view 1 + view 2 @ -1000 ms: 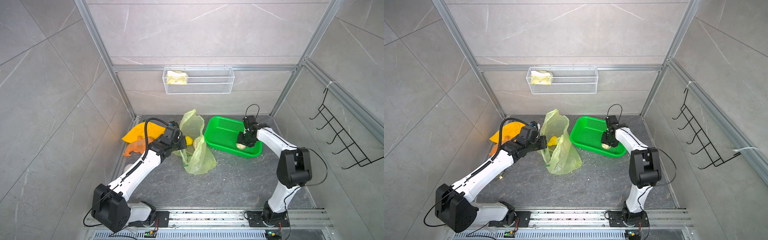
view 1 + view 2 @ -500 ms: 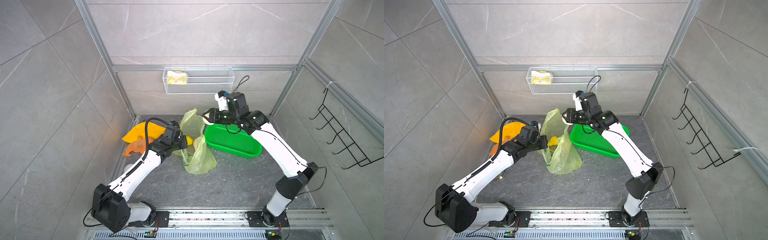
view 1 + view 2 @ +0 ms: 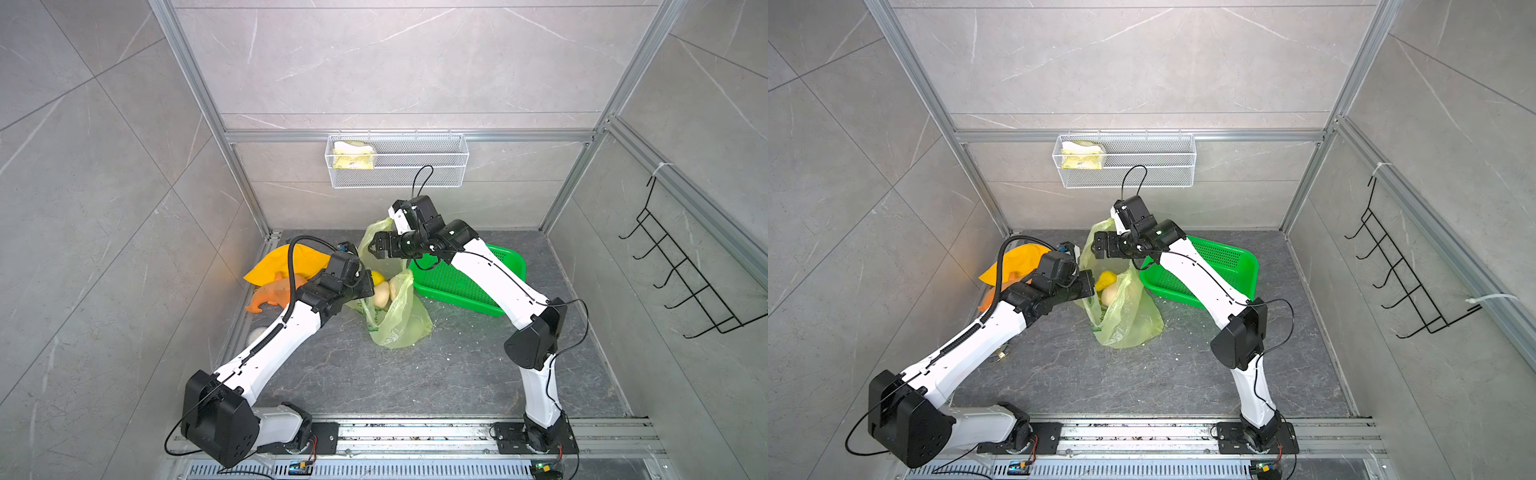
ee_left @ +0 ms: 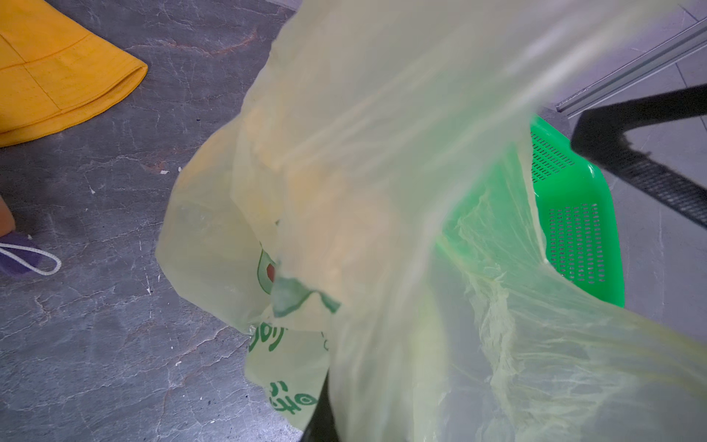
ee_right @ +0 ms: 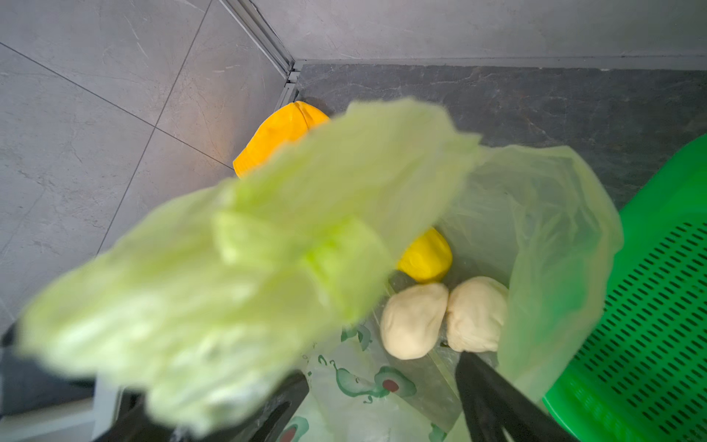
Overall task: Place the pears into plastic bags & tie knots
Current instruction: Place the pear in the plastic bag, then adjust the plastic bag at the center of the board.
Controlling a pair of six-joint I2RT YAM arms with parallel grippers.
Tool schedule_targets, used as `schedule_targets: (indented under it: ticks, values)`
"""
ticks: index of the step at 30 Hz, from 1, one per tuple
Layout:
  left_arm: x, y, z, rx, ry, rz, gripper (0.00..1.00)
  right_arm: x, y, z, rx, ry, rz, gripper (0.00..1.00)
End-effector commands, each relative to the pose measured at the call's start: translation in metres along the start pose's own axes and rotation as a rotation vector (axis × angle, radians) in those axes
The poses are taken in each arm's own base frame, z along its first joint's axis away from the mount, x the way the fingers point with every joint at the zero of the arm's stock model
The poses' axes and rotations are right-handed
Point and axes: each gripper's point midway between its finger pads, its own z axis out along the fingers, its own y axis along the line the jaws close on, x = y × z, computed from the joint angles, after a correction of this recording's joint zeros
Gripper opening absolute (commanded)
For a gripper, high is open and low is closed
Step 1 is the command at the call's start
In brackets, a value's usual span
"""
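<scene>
Loading looks done: all three pears lie in the bag, centre of both top views; basket to its right, cloth to its left; no knot yet.

Left gripper is clamped tight on the bag's near rim, propping the mouth open; right gripper is spread wide and empty, above the mouth beside the tall far handle.

Next, as I judge: right closes on that handle, left takes the other strap, then cross and pull; thin film, slips easily.

Right wrist view shows yellow pear plus two cream pears touching, lower right of frame; top right view shows only yellow and one cream; left wrist view gives film and prints, pears a blur, its own jaws hidden.
</scene>
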Motion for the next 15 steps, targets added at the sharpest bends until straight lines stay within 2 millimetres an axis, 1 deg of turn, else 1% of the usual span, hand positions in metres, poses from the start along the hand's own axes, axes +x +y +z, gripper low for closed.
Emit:
schedule_targets:
  ticks: [1,2,4,5,6,8,10,12,15]
  values:
    - [-0.01,-0.004,-0.009,0.015,-0.053,-0.021,0.0,-0.017,0.016,-0.078,-0.008,-0.11,-0.059,0.99]
    - [-0.009,-0.003,-0.009,0.011,-0.053,-0.024,0.0,-0.011,0.013,-0.09,0.004,-0.113,-0.061,0.99]
    - [-0.009,-0.002,-0.01,0.005,-0.06,-0.035,0.0,0.008,0.002,-0.115,0.037,-0.125,-0.054,0.99]
    - [-0.01,-0.001,-0.011,0.004,-0.066,-0.041,0.0,0.017,-0.004,-0.124,0.051,-0.131,-0.042,0.99]
    - [-0.01,-0.001,-0.011,0.006,-0.072,-0.043,0.0,0.032,-0.013,-0.127,0.074,-0.119,-0.021,0.99]
    - [-0.01,-0.001,-0.012,0.01,-0.078,-0.048,0.0,0.059,-0.02,-0.131,0.072,-0.101,0.03,0.99]
    - [-0.01,-0.001,-0.011,0.012,-0.078,-0.052,0.0,0.076,-0.016,-0.125,0.04,-0.089,0.08,0.99]
    - [-0.009,-0.001,-0.01,0.015,-0.078,-0.054,0.0,0.082,-0.005,-0.113,0.01,-0.091,0.094,0.99]
    - [-0.008,0.0,-0.008,0.012,-0.074,-0.058,0.0,0.084,0.019,-0.086,-0.016,-0.062,0.069,0.99]
